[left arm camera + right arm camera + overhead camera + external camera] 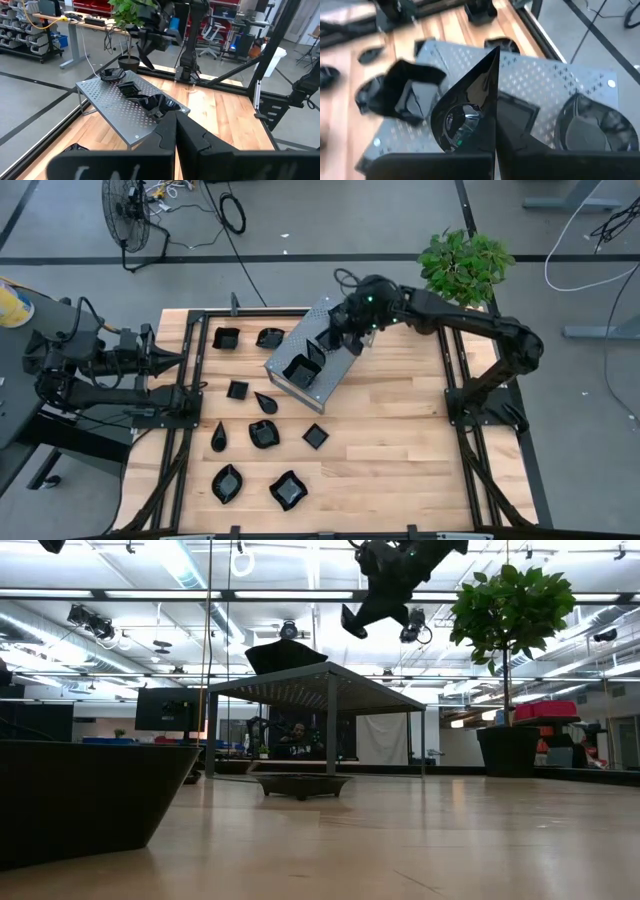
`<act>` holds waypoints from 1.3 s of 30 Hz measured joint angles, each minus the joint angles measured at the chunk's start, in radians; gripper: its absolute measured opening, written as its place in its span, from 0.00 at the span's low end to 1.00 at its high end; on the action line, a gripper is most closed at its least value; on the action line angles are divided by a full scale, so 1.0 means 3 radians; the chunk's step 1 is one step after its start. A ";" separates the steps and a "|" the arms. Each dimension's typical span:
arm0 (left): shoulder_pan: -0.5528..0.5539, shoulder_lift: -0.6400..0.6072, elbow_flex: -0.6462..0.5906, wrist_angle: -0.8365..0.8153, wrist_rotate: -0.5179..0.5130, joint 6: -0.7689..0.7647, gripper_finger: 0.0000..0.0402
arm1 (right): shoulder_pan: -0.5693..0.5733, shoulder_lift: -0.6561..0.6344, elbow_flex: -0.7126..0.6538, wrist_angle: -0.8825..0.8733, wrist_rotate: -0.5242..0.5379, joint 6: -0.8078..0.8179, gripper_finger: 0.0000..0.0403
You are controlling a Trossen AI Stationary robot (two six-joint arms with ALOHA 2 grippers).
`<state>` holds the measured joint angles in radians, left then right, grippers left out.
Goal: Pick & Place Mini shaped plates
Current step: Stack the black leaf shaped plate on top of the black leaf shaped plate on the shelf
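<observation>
Right gripper (495,145): fingers pressed together on the rim of a teardrop plate (470,107), which stands on edge, glossy hollow facing the wrist camera, point up. In the high view this gripper (340,338) hangs over the far end of the grey box (335,380), with the plate held clear above it. The low view shows the same gripper (375,605) well above the box top.

Box contents from the right wrist view: a wavy-rimmed plate (600,125) at one end, a rounded plate (402,95) with a peaked rim at the other, and a flat square one (515,117) just behind the held teardrop. The high view shows the same wavy-rimmed plate at the box's near end (303,368).

Step in hand, as I judge it: the placing half of a pick-and-place, plate carried to the box and not yet released.

Next move calls for: lower toward a bare patch of box top between the plates already there, tip the plate from on-edge to flat, then part the fingers. Risk: released on edge, it could slide or knock a neighbour.

Loose plates (262,434) remain on the table (400,450) to the box's left and front, roughly ten, so much is left.

Left gripper (175,142): fingers pressed together, empty, parked at the table's left edge, pointing toward the box.
</observation>
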<state>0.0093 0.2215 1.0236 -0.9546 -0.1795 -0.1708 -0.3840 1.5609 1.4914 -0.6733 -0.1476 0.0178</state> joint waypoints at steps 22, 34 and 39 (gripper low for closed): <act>-0.0001 0.0000 0.0000 0.0001 0.0000 0.0000 0.01 | -0.0033 0.0848 0.0467 0.0089 -0.0353 0.0041 0.00; -0.0001 0.0000 -0.0001 0.0001 0.0000 -0.0001 0.01 | -0.0038 0.0980 0.0467 0.0101 -0.0350 -0.0111 0.00; -0.0001 0.0000 0.0000 0.0000 0.0000 0.0000 0.01 | -0.0038 0.0980 0.0466 0.0074 -0.0349 -0.0125 0.00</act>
<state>0.0090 0.2216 1.0235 -0.9546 -0.1795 -0.1708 -0.3954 1.8549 1.6311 -0.6513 -0.2523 -0.0196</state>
